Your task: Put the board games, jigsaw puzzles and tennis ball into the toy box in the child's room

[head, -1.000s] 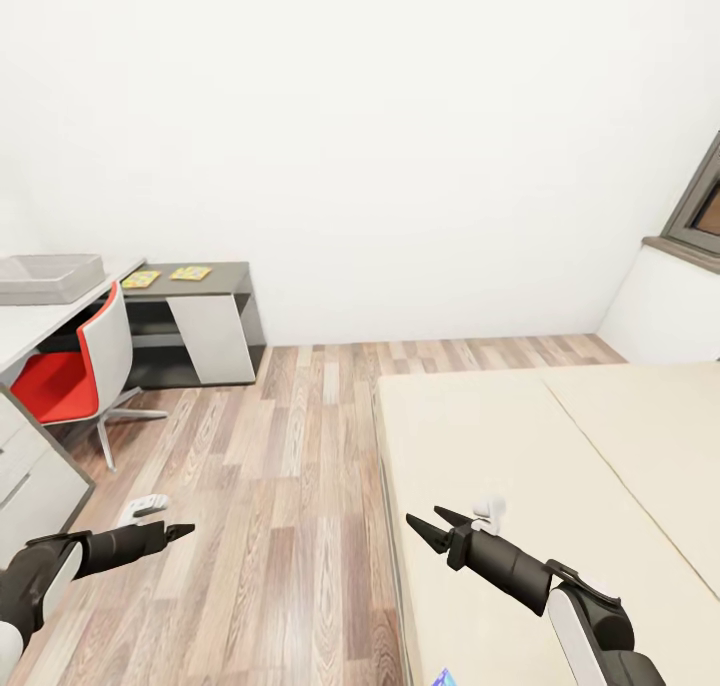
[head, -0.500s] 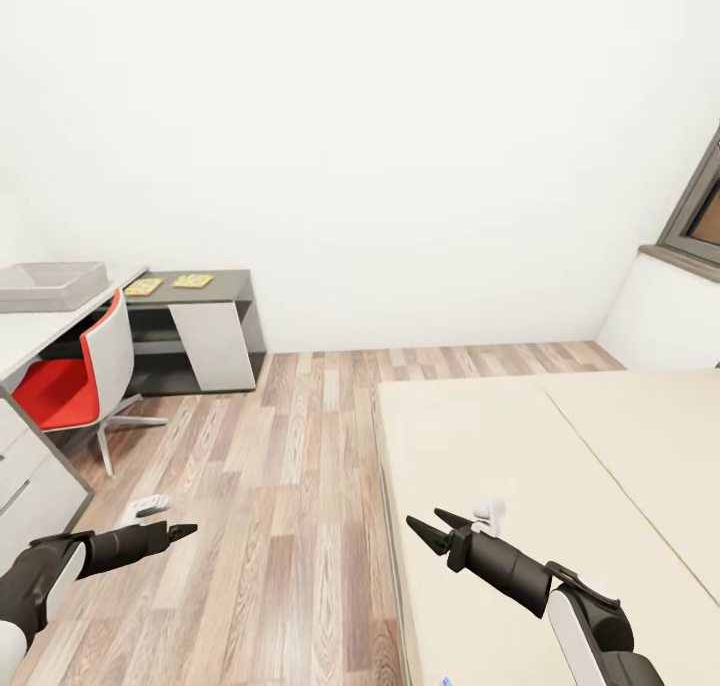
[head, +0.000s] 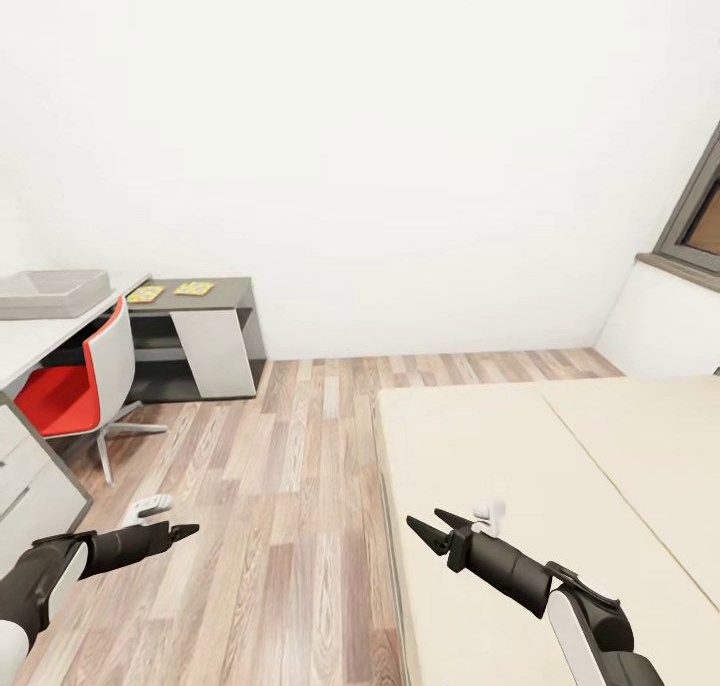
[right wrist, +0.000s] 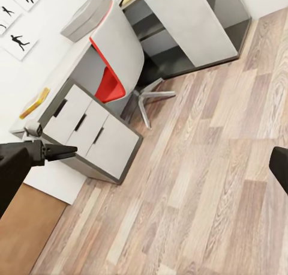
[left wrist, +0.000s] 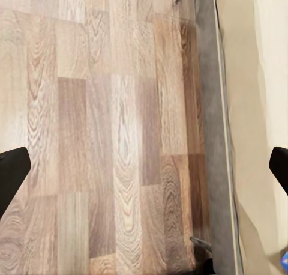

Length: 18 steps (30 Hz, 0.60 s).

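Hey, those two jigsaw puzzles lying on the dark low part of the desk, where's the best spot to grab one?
Likely by an outer edge. Both jigsaw puzzles lie flat on the dark lower table section, so a gripper would probably need to come from the open floor side and pinch the near rim.

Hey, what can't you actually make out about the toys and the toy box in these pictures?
Toy box: head view, cut off by the left edge; its near wall hides the inside.
Puzzles: head view, too small to make out their pieces.
Blue scrap: left wrist view, cut off at the picture's corner, so I cannot identify it.
Table: head view, the chair covers part.
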Motion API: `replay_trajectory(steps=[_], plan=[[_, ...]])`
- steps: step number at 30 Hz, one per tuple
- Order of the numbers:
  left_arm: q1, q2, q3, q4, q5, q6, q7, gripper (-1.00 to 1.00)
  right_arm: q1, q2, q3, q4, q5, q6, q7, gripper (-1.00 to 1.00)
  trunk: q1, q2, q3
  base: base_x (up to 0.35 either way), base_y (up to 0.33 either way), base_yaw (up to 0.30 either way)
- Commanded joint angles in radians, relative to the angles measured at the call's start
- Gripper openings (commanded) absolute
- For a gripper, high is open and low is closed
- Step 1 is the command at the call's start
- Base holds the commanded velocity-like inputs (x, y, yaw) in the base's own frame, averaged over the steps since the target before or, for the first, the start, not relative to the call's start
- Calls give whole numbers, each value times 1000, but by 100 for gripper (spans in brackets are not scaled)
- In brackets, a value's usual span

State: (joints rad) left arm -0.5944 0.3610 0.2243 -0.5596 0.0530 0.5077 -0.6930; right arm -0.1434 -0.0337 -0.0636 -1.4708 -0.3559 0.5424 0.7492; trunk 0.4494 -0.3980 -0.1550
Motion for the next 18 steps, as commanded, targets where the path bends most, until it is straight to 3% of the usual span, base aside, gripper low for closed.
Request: replay_trajectory(steps=[1,18], plan=[[-1,0,2,0,5,9,-2,100,-1,0,-1,0,-6,7,1,100,1,-2,0,0,0,0],[-1,-1,1,0,5,9,-3,100,-1,0,-1,0,-6,8,1,100,1,-2,28,0,0,11]])
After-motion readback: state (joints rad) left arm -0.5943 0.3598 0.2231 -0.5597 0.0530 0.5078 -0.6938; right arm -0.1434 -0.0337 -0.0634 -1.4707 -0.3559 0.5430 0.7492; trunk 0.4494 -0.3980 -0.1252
